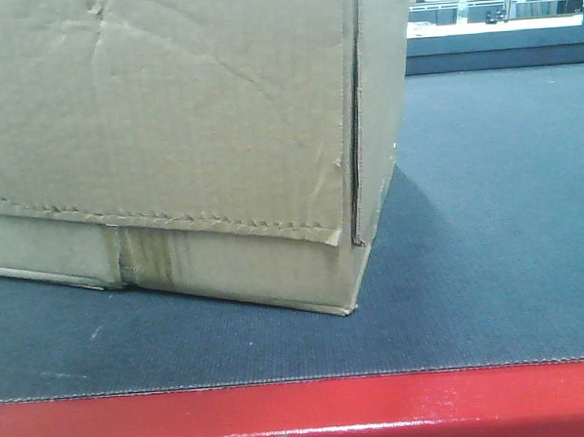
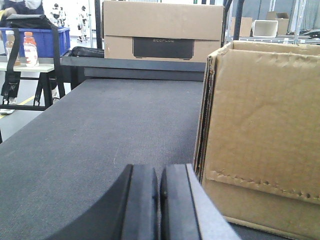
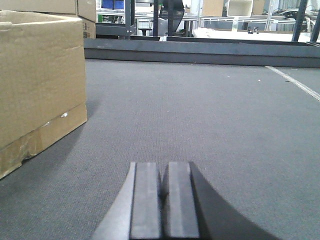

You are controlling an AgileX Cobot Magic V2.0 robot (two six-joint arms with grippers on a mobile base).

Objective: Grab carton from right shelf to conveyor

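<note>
The brown carton (image 1: 170, 137) rests on the dark grey conveyor (image 1: 488, 218), close behind its red frame edge (image 1: 302, 414). In the left wrist view the carton (image 2: 265, 135) stands just right of my left gripper (image 2: 159, 172), which is shut with nothing between its pads and apart from the box. Seen from the right wrist, the carton (image 3: 40, 80) lies to the left, and my right gripper (image 3: 164, 167) is shut and empty over bare belt (image 3: 200, 110). The right shelf is out of view.
A second cardboard box (image 2: 162, 30) sits beyond the belt's far end. A blue bin (image 2: 37, 40) and bottles (image 2: 30, 49) stand on a table at the left. Racks and a white tub (image 3: 239, 7) fill the background.
</note>
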